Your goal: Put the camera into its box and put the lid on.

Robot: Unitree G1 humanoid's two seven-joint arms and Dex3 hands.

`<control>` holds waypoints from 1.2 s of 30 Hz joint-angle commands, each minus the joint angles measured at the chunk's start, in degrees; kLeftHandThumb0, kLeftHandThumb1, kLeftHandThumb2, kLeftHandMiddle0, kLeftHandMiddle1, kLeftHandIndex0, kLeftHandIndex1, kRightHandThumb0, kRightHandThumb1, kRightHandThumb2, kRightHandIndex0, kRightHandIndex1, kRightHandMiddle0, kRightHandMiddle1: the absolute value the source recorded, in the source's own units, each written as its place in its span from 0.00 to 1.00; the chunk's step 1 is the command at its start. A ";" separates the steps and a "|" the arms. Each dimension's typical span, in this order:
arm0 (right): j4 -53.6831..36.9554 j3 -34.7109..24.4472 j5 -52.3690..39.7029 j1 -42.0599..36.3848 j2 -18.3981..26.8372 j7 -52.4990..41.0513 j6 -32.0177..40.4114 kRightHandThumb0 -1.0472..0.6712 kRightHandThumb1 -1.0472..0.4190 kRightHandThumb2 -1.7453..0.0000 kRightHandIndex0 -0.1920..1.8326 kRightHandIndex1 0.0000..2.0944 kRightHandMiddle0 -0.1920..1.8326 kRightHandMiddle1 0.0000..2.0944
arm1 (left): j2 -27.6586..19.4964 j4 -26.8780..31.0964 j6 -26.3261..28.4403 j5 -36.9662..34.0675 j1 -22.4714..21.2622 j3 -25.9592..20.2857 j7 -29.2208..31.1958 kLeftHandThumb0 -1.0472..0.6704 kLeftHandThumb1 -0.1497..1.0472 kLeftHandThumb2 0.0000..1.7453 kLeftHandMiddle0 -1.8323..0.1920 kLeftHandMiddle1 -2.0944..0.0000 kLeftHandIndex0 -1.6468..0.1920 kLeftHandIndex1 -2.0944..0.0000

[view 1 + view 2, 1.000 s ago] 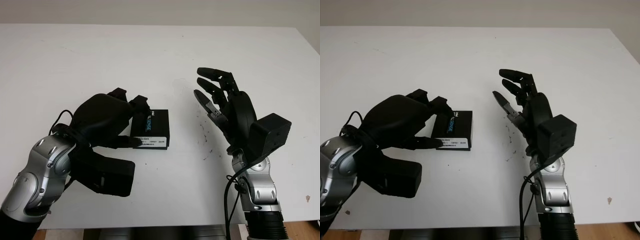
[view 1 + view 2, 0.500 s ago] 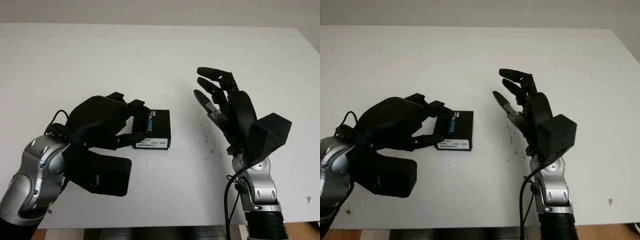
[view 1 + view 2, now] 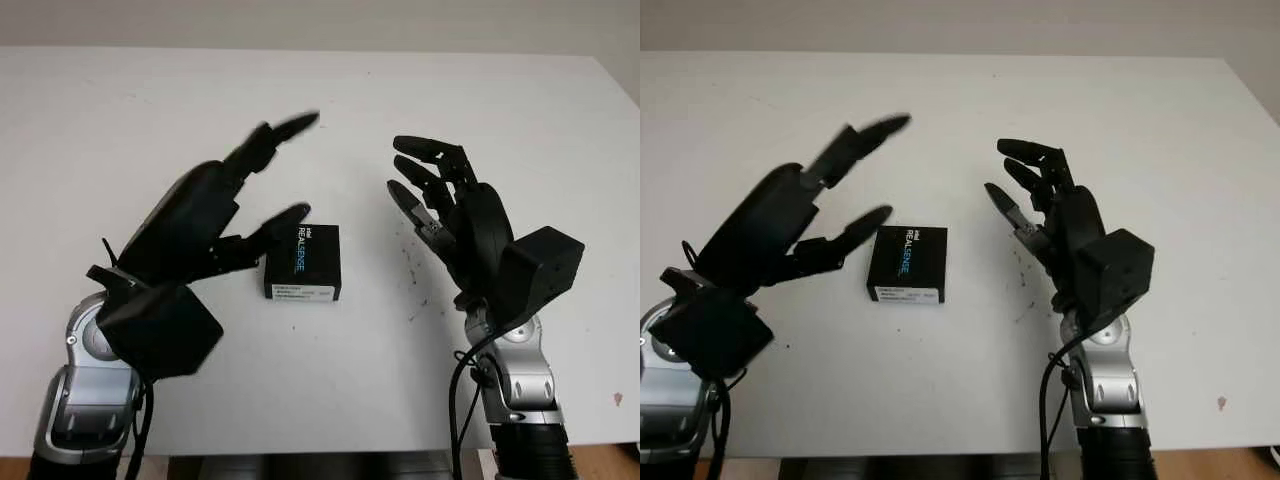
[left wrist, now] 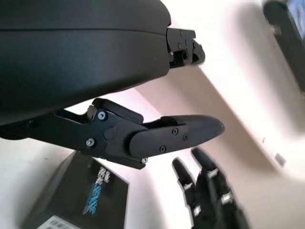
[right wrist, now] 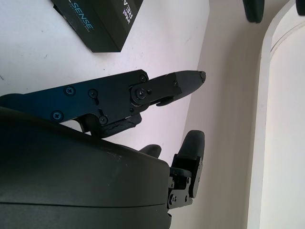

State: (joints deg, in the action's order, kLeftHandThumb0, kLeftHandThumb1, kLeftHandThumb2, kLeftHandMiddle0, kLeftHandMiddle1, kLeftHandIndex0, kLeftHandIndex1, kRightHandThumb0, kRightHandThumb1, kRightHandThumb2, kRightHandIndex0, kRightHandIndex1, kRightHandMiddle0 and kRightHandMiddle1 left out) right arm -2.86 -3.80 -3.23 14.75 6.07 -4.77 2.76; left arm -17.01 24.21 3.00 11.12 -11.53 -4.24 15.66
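A black box with its lid on (image 3: pixel 302 262) lies flat on the white table (image 3: pixel 320 110), printed lettering up and a white label on its near side. It appears again in the left wrist view (image 4: pixel 81 200) and the right wrist view (image 5: pixel 97 21). My left hand (image 3: pixel 262 190) is raised above the table just left of the box, open and clear of it. To the right of the box my right hand (image 3: pixel 428 185) is held up, open and holding nothing.
Small dark specks mark the table (image 3: pixel 412 275) between the box and the right hand. The table's right edge (image 3: pixel 615 85) runs along the far right.
My left hand let go of the box, lifted up and back to the left, and its fingers straightened out. The box stays flat on the table. The right hand has not moved.
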 commanded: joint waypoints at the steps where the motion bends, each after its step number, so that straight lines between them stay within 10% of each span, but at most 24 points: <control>1: -0.93 -0.41 -0.37 -0.30 0.27 -0.05 0.30 0.28 0.00 0.96 0.13 0.30 0.09 0.53 | 0.51 -1.52 -0.01 0.18 -0.59 -0.97 -2.27 0.23 1.00 0.35 0.95 0.98 0.98 0.95; 10: -0.11 -0.06 0.95 1.59 -0.42 2.21 0.34 0.26 0.00 0.85 0.14 0.24 0.07 0.46 | 7.02 -11.33 -1.74 -13.48 -2.86 -6.04 -7.88 0.19 1.00 0.34 1.00 0.99 1.00 1.00; 19: 2.24 0.33 -0.21 5.16 -0.45 0.58 0.12 0.20 0.00 0.66 0.01 0.01 0.00 0.02 | 5.87 -20.05 -4.75 -22.38 -3.47 -10.55 -6.48 0.17 1.00 0.36 1.00 1.00 1.00 1.00; 36: 4.75 0.37 -0.86 7.85 -3.18 3.71 6.27 0.17 0.00 0.62 0.00 0.00 0.00 0.00 | 6.20 -20.83 -4.78 -23.75 -0.77 -10.32 -7.04 0.18 1.00 0.36 1.00 1.00 1.00 1.00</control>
State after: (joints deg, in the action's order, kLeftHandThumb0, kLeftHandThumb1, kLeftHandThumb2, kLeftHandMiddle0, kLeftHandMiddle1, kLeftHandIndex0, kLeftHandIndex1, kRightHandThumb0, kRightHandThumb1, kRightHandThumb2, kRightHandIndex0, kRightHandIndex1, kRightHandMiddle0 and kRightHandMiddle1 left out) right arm 1.81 -3.46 -3.91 21.83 3.02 -0.98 8.79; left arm -10.90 2.47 -1.40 -12.16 -13.04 -14.70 8.51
